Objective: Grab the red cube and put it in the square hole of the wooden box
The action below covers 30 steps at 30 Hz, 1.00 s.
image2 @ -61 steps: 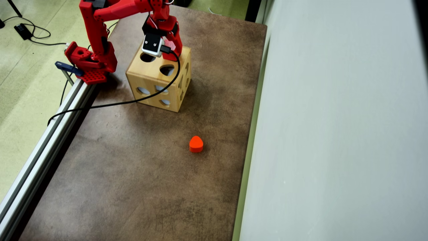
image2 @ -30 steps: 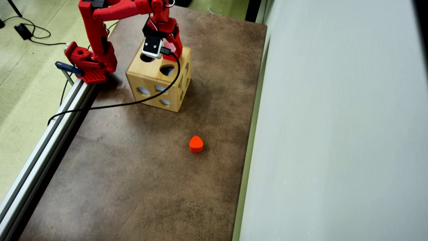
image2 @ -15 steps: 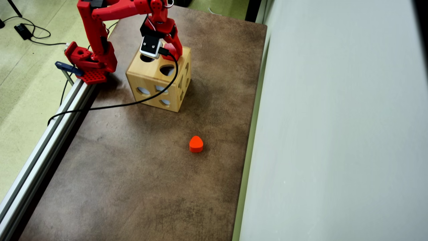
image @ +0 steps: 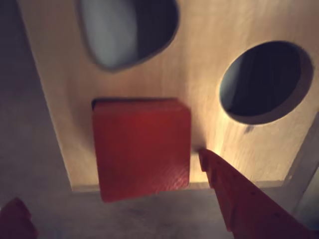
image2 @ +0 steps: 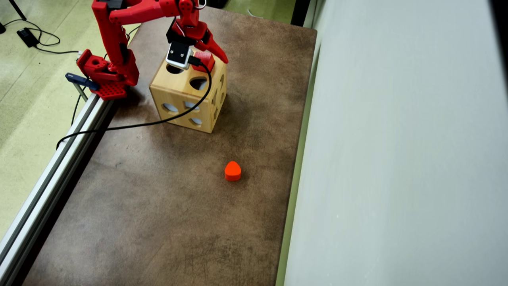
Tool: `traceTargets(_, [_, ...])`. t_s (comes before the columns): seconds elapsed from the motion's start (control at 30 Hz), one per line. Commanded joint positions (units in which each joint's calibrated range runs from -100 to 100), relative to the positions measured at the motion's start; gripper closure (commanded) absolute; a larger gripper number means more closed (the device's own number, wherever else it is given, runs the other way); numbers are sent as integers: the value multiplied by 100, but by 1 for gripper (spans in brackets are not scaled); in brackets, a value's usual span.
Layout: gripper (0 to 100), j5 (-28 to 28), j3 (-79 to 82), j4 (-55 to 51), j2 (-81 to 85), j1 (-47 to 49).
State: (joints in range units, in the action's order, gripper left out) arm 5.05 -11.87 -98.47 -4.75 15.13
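cube (image: 142, 147) on box (image2: 180, 95) top over square hole, heart block (image2: 232, 171) well apart

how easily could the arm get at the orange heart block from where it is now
Probably yes: the orange heart block lies alone on bare mat, nothing around it. The open pincer is over the wooden box, away from the block.

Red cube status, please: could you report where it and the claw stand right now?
Claw open, off the cube. Red cube sitting in the square hole atop the wooden box, not yet dropped through. Nothing blocking.

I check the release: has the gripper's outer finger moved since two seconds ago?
Yes. The finger swung outward past the wooden box's edge; the red cube stays.
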Motion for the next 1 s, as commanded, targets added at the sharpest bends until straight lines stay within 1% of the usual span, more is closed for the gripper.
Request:
traceTargets(0.0, [50, -147, -449, 72, 20, 322])
traceTargets(0.2, [50, -166, -485, 72, -379, 597])
traceTargets(0.3, [50, -278, -494, 72, -421, 731])
traceTargets(0.37, [50, -352, -494, 72, -421, 753])
traceTargets(0.6, [50, -357, -494, 64, -260, 753])
traceTargets(0.7, [50, -361, -494, 64, 470, 753])
traceTargets(0.97, [50, -366, -378, 56, 3494, 679])
